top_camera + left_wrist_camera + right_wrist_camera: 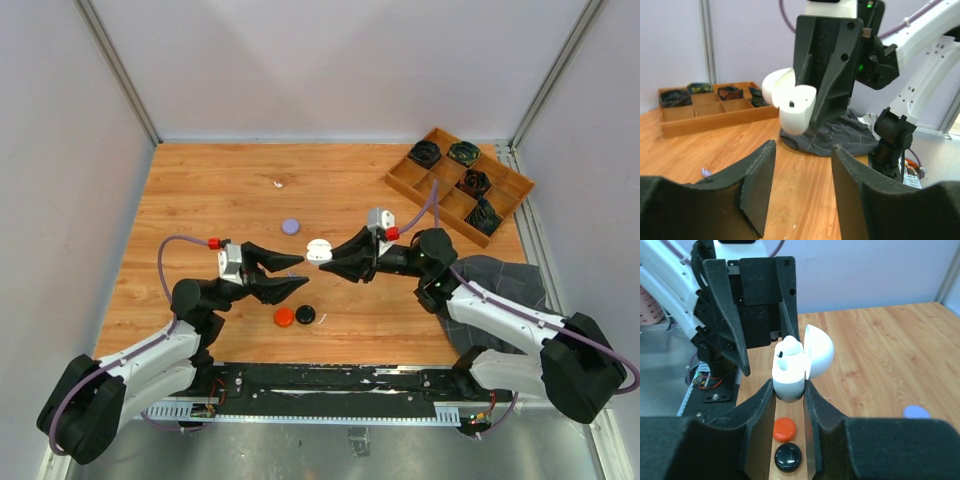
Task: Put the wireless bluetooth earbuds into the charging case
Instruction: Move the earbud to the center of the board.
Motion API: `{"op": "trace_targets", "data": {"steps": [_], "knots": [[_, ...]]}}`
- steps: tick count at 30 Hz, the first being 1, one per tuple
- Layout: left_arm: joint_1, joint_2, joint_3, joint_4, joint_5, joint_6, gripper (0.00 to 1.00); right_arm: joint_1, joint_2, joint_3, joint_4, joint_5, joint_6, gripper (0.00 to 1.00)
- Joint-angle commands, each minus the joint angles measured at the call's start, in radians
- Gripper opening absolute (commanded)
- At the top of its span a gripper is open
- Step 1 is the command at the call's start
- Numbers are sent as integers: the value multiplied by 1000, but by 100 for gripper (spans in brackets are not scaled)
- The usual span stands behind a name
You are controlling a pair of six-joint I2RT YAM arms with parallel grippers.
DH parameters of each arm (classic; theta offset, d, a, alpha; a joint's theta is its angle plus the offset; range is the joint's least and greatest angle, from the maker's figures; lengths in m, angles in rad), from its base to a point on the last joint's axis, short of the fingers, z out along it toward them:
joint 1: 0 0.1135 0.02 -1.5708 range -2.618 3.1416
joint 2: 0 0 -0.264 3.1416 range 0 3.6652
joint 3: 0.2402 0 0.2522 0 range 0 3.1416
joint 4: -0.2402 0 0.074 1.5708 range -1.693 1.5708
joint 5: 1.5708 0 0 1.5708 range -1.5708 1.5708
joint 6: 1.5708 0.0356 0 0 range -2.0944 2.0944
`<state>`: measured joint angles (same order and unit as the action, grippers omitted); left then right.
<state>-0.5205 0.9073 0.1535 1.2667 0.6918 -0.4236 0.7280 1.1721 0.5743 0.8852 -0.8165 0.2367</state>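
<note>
The white charging case (318, 250) hangs above the middle of the table with its lid (820, 352) swung open. My right gripper (324, 257) is shut on the case's body (789, 382). One white earbud (788, 347) sits in the case's top, stem down. My left gripper (297, 274) stands open just left of the case, nothing between its fingers (760, 185). In the left wrist view the case (797, 110) is ahead of and above the jaws. No other earbuds show clearly.
A red disc (284, 317) and a black disc (305, 315) lie below the grippers, a pale purple disc (291, 227) behind them. A wooden tray (405, 182) of black coiled bundles stands at the back right. Grey cloth (500, 275) lies under the right arm.
</note>
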Motion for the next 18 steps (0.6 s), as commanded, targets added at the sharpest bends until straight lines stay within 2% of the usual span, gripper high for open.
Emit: {"op": "trace_targets", "data": {"steps": [1,6,9,14,18], "knots": [[2,-59,47,-227,-112,115,57,-54,-54,-20,-29,49,-54,1],[4,-68,129,-507,-333,182,67,-94,-102,-40,-147,134,-150,1],[6,-22,207,-642,-470,214,70,-107,-138,-53,-216,194,-211,1],[19,167,369,-805,-659,242,70,-108,-177,-90,-264,295,-269,1],[49,344,511,-901,-703,300,70,-108,-201,-126,-259,357,-281,1]]}}
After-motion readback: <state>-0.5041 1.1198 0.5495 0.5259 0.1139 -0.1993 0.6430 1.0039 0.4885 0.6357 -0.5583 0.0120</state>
